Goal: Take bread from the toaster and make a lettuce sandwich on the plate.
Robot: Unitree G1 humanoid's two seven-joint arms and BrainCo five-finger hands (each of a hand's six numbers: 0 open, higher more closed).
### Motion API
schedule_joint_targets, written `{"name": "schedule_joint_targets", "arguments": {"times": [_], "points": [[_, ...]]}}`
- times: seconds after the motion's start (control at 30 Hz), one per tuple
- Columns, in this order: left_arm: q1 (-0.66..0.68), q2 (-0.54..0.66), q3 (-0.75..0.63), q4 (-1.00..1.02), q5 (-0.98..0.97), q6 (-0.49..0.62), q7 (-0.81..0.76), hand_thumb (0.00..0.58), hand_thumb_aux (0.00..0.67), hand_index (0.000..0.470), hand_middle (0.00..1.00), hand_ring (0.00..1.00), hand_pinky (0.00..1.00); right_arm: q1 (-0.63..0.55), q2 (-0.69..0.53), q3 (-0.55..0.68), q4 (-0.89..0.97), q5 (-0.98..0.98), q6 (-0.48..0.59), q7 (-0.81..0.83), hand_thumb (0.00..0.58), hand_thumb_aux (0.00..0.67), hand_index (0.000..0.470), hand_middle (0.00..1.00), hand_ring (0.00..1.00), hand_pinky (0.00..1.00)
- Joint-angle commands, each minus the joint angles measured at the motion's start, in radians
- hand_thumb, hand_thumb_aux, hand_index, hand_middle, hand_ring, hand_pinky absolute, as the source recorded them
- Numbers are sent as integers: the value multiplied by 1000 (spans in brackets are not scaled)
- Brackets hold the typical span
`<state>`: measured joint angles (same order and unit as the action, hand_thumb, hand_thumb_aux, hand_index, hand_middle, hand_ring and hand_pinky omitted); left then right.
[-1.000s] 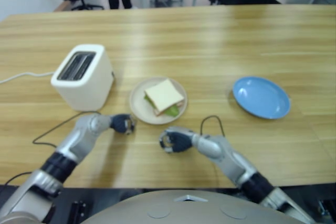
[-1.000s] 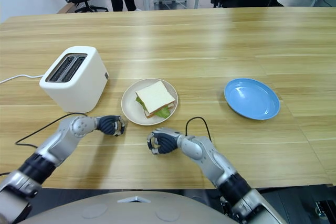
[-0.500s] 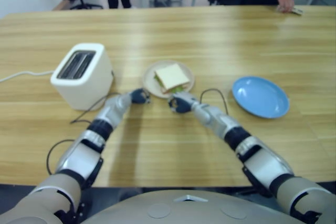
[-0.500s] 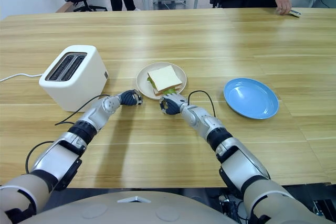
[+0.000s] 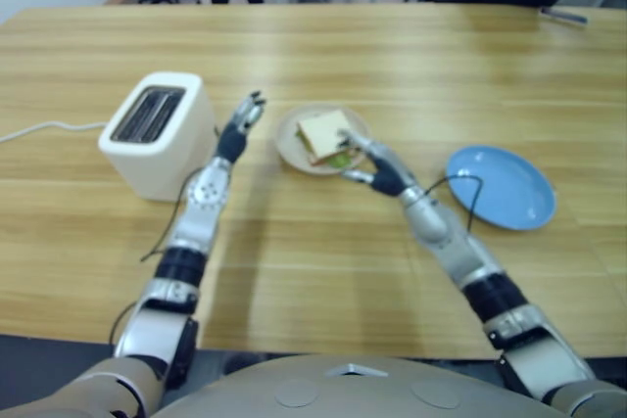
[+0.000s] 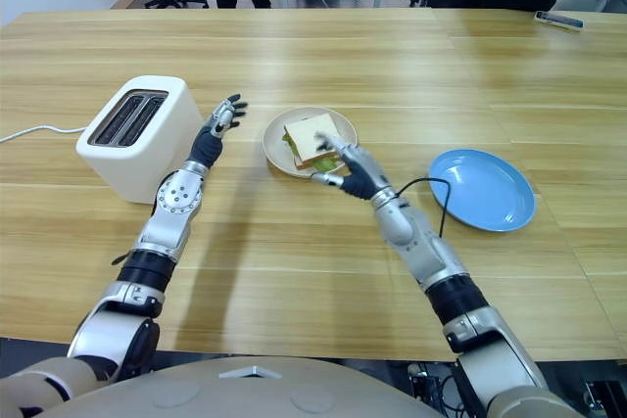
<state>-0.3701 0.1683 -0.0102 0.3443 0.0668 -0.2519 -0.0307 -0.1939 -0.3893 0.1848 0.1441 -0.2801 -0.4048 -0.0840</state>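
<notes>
1. The wooden table (image 6: 294, 271) carried a white toaster (image 6: 132, 139) on the robot's left, a beige plate (image 6: 276, 140) near the middle and a blue plate (image 6: 485, 190) on the right.
2. The toaster stood upright with its two dark slots facing up, and its white cord (image 6: 34, 130) ran off towards the left edge.
3. The sandwich (image 6: 312, 134) lay on the beige plate, a pale slice of bread on top. Green lettuce (image 5: 340, 160) showed from under the slice on the near side.
4. The left hand (image 6: 217, 127) was between the toaster and the beige plate, close to both but touching neither. Its fingers were stretched out straight and a little apart, pointing away from the robot, and they held nothing.
5. The right hand (image 6: 353, 171) was at the near right rim of the beige plate. Its fingers were uncurled and parted, with the upper ones reaching over the edge of the sandwich and the thumb lower, beside the rim. The fingertips were clear of the bread. It grasped nothing.
6. The blue plate sat well apart from the sandwich, just right of the right forearm.
</notes>
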Motion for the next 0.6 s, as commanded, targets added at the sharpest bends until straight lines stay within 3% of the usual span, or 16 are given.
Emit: {"name": "schedule_joint_targets", "arguments": {"times": [0.03,0.33,0.6], "points": [[11,-32,79,-38,-101,-12,7,0,0,0,0,0,0,31,91,-136,-58,213,7,-4,0,0,0,0,0,0],[16,-85,140,101,-113,-149,57,0,0,0,0,0,0,-48,230,-244,226,340,-31,47,0,0,0,0,0,0],[0,-75,141,145,-102,-189,50,0,0,0,0,0,0,-58,255,-272,279,342,-31,55,0,0,0,0,0,0]]}}
